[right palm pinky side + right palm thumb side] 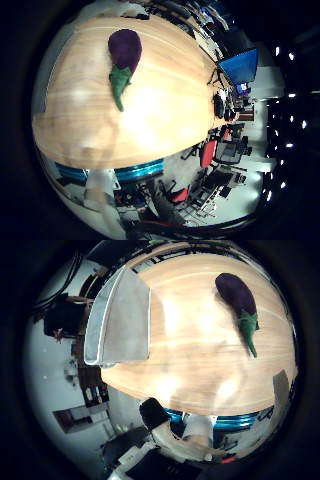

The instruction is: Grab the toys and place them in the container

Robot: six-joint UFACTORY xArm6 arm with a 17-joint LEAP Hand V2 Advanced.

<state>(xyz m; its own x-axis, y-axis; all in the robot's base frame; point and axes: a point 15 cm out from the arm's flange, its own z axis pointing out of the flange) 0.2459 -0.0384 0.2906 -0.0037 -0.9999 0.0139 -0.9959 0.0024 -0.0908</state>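
A toy eggplant (124, 50), purple with a green stem, lies on the wooden table (170, 110). The right thumb side palm view shows it (238, 298) away from a grey rectangular container (120, 315) that stands at the table's edge and looks empty. My hand (180, 425) is high above the table, well away from both.
The table (200, 350) has a blue band along its rim (120, 172). Beyond it stand red office chairs (208, 152) and a desk with a blue screen (240, 65). Dark furniture (65, 315) stands beside the container's side of the table.
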